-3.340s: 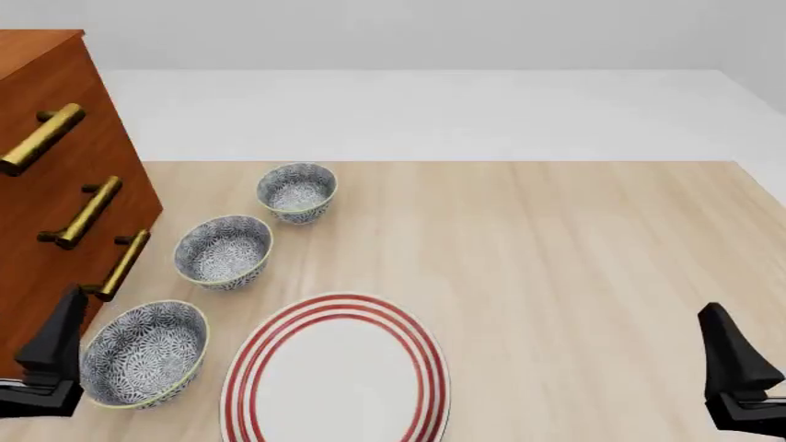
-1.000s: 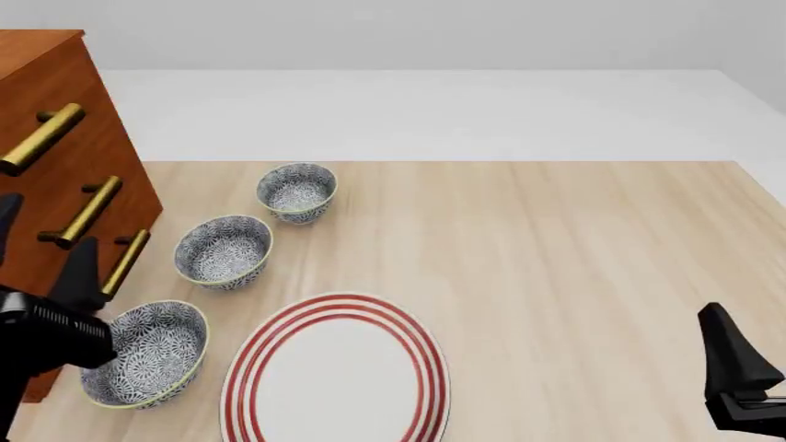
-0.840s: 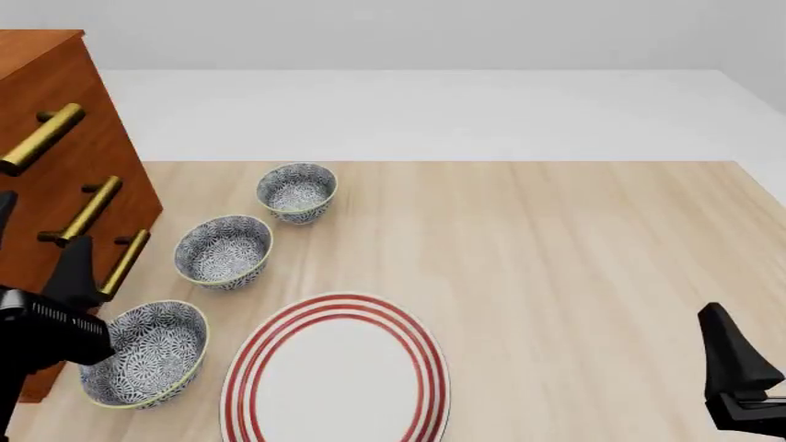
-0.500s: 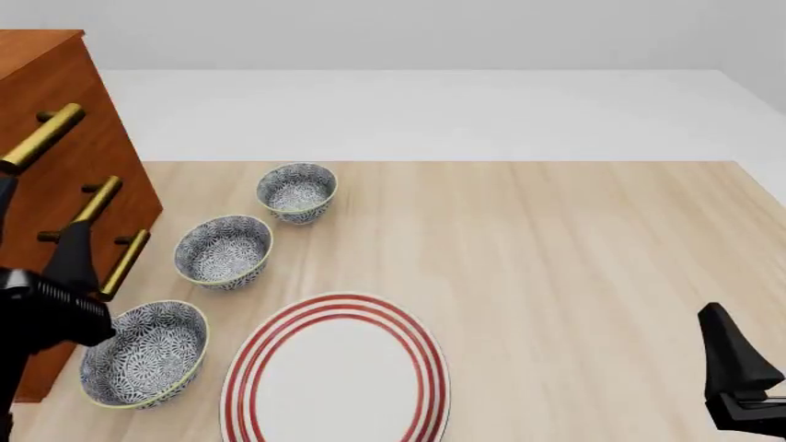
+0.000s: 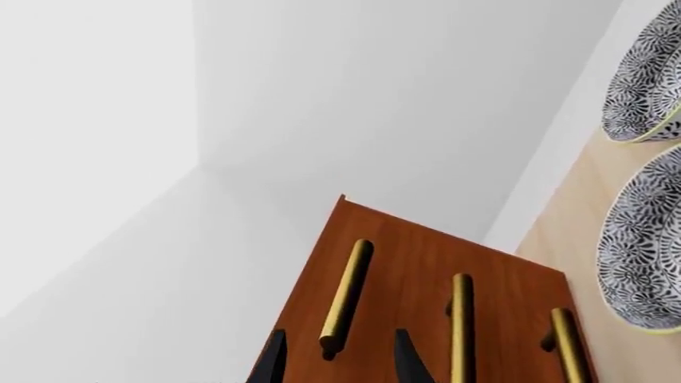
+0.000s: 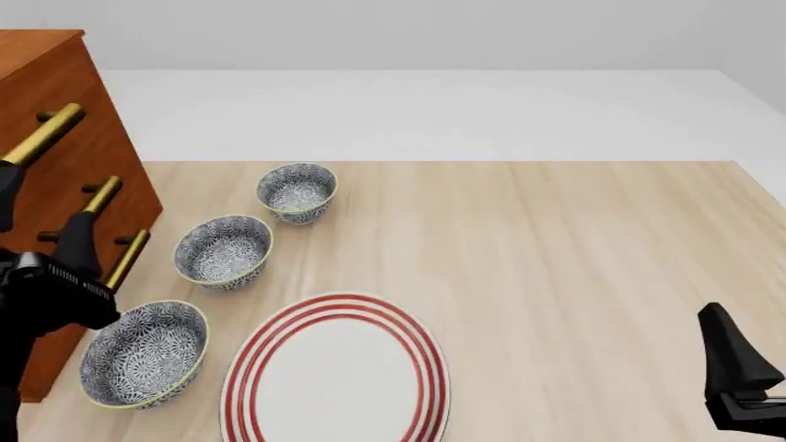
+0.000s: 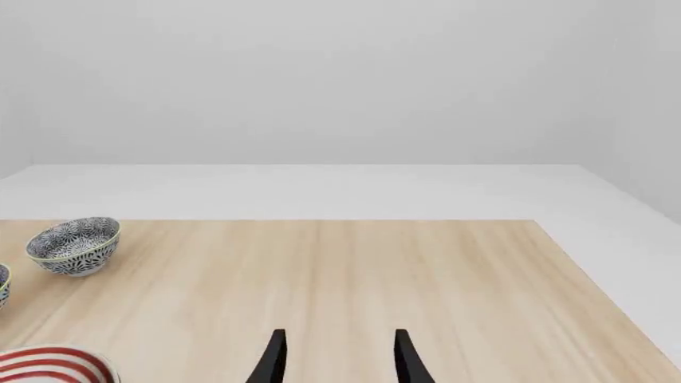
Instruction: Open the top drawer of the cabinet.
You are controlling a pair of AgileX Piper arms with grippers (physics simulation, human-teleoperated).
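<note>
The cabinet (image 6: pixel 50 193) is a reddish-brown wooden chest at the table's left edge with three brass bar handles. The top drawer (image 6: pixel 37 87) carries the uppermost handle (image 6: pixel 43 134). My left gripper (image 6: pixel 43 219) hangs open in front of the cabinet's face, short of touching it. In the left wrist view the top drawer's handle (image 5: pixel 346 297) points down between the open left gripper (image 5: pixel 337 361), apart from both fingertips. My right gripper (image 6: pixel 737 373) stays low at the near right, open and holding nothing (image 7: pixel 338 359).
Three patterned bowls (image 6: pixel 296 191) (image 6: pixel 223 250) (image 6: pixel 144 353) line up along the cabinet's foot. A red-striped white plate (image 6: pixel 334 373) lies near the front edge. The table's right edge (image 6: pixel 761 184) drops off past bare wood.
My left gripper has risen from beside the nearest bowl up along the cabinet's front, toward the top handle. The right arm, bowls and plate have not moved.
</note>
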